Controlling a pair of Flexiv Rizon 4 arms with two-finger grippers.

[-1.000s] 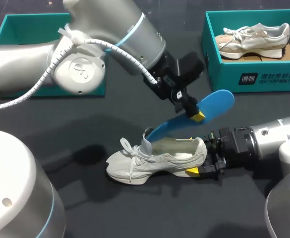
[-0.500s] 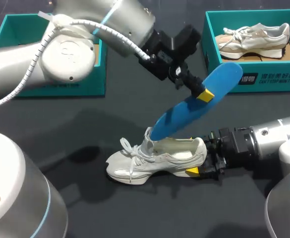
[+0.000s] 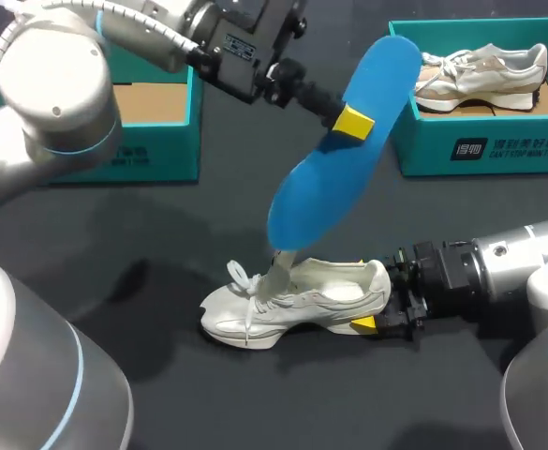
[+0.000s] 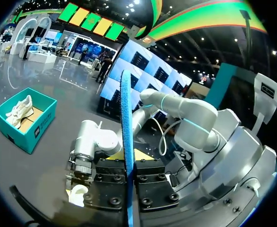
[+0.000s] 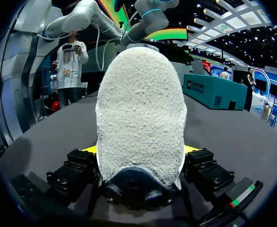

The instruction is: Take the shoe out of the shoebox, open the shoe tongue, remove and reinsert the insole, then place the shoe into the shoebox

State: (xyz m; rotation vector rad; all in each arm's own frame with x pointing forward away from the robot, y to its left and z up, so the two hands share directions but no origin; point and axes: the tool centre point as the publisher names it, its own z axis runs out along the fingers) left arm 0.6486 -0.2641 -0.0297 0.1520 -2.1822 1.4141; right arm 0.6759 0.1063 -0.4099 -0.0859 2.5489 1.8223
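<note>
Now holding insole (image 3: 334, 178) out above shoe (image 3: 302, 302) in clamped left fingers (image 3: 353, 122), pinching heel with right fingers (image 3: 364, 324). Next, steer toe-end back inside.

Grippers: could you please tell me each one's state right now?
Left gripper: shut on the flat blue insole.
Right gripper: shut on the white lace-up sneaker, at its heel.

Insole (image 3: 313, 195) hangs over the shoe (image 3: 297, 302) mouth; right pincer (image 3: 382, 298) blocks heel; toe side open.
</note>
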